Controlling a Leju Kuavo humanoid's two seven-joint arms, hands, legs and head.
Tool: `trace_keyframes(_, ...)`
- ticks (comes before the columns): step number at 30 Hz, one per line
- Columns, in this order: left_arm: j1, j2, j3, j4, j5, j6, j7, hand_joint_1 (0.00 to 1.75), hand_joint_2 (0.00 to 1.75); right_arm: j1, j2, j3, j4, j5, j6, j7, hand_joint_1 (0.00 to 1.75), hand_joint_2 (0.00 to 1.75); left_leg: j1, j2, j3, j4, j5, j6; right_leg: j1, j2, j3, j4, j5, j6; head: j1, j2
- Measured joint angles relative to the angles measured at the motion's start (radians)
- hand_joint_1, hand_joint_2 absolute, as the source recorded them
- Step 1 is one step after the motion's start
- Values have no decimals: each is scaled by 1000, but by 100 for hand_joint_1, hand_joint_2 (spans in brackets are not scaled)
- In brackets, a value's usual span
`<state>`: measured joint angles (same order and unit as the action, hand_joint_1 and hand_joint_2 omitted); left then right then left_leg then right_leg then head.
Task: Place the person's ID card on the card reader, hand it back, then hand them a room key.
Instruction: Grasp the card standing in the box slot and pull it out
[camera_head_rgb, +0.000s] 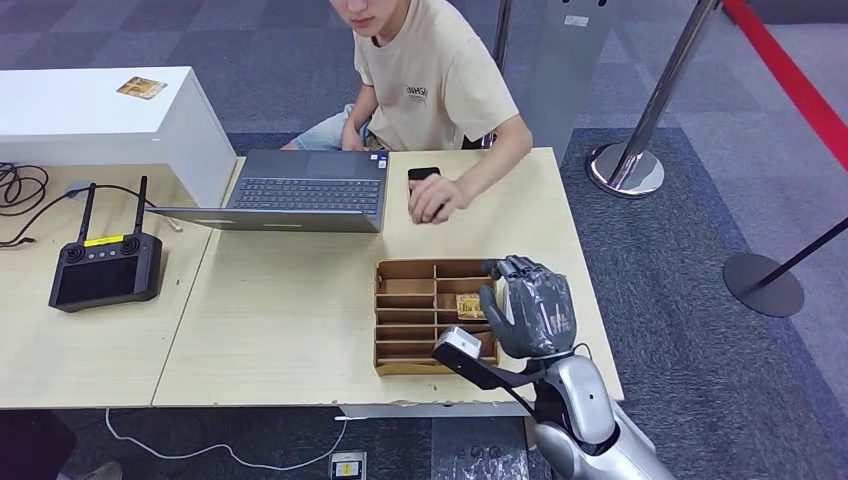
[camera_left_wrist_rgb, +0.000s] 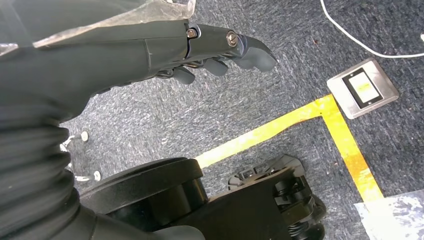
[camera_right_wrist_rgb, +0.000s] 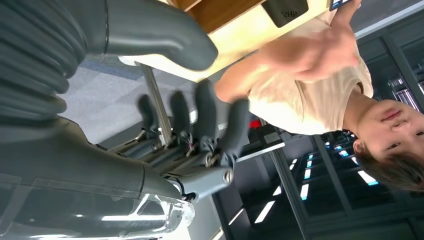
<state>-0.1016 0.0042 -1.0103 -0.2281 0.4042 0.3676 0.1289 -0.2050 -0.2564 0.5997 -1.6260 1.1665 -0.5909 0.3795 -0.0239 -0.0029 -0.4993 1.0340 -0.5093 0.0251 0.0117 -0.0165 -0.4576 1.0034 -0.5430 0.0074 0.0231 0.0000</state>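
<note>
Wooden table (camera_head_rgb: 300, 320) in front of you carries a controller (camera_head_rgb: 105, 268), laptop (camera_head_rgb: 300, 190) and divided card box (camera_head_rgb: 432, 315). Your left hand (camera_left_wrist_rgb: 210, 50) hangs empty, fingers held open. Your right hand (camera_head_rgb: 530, 305) hovers spread beside the box, empty. One card (camera_head_rgb: 470, 305) lies inside.

Laptop (camera_head_rgb: 300, 190); remote controller (camera_head_rgb: 105, 270)

— What are you seeing from up high?

— Your head camera is looking forward and down at the table (camera_head_rgb: 300, 320) and the person (camera_head_rgb: 430, 80) sitting across it.

— And the left wrist?

— It is pointing down at the carpet floor (camera_left_wrist_rgb: 200, 110), close behind the left hand (camera_left_wrist_rgb: 200, 45).

— The right wrist?

— It is sitting close behind the right hand (camera_right_wrist_rgb: 190, 125), turned over, looking across at the same person (camera_right_wrist_rgb: 310, 75) and table edge.
</note>
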Motion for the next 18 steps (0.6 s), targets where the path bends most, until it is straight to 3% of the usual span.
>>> trace_keyframes(5, 0, 0, 0, 0, -1, -1, 0, 0, 175, -9, 0, 0, 14, -10, 2, -4, 70, 175, 0, 0, 0, 0, 0, 0, 0, 0, 0, 0, 0, 0, 0, 0)
trace_keyframes(11, 0, 0, -1, 0, 0, -1, 0, 0, 175, -11, 1, 1, 28, -18, 3, -6, 48, 175, 0, 0, 0, 0, 0, 0, 0, 0, 0, 0, 0, 0, 0, 0)
trace_keyframes(18, 0, 0, -1, 0, 1, -1, 0, 0, 175, -12, 1, 2, 51, -30, 1, -11, 50, 175, 0, 0, 0, 0, 0, 0, 0, 0, 0, 0, 0, 0, 0, 0)
